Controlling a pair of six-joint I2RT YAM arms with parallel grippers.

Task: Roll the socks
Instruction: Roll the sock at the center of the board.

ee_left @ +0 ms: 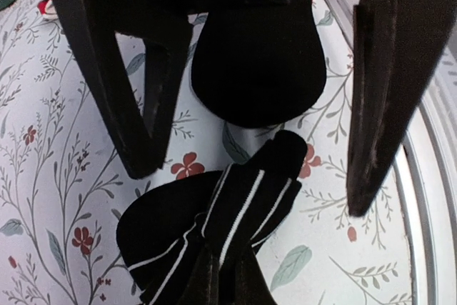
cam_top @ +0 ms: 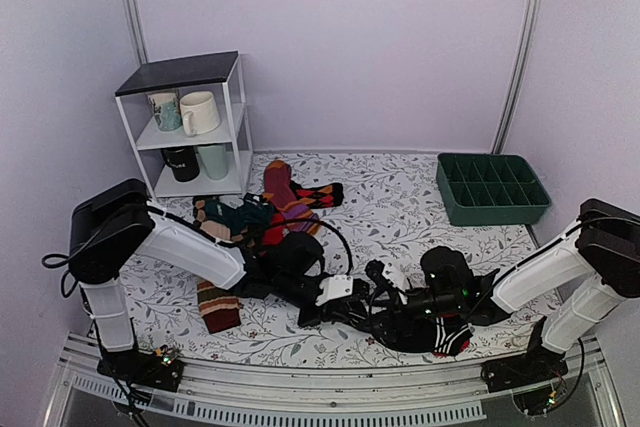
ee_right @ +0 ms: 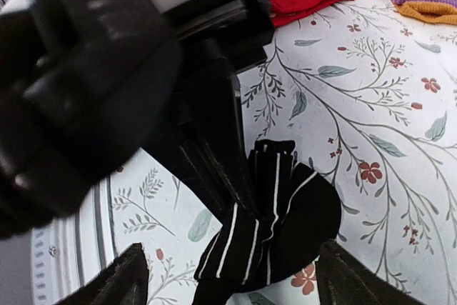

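A black sock with thin white stripes (ee_left: 243,205) lies bunched and partly folded on the floral cloth near the front edge; it also shows in the right wrist view (ee_right: 285,212). My left gripper (ee_left: 221,262) is shut on its near end, and its fingers (ee_right: 239,183) pinch the fabric from above. My right gripper (ee_right: 232,251) is open, with one finger on each side of the sock and neither touching it. In the top view both grippers meet at the front centre, left gripper (cam_top: 362,299) and right gripper (cam_top: 388,313).
A mostly plain black sock with a red-and-white end (cam_top: 450,339) lies just right of the grippers. A pile of colourful socks (cam_top: 270,212), a brown striped sock (cam_top: 218,305), a white shelf with mugs (cam_top: 190,117) and a green divided tray (cam_top: 490,187) stand around. The metal front rail (cam_top: 300,397) is close.
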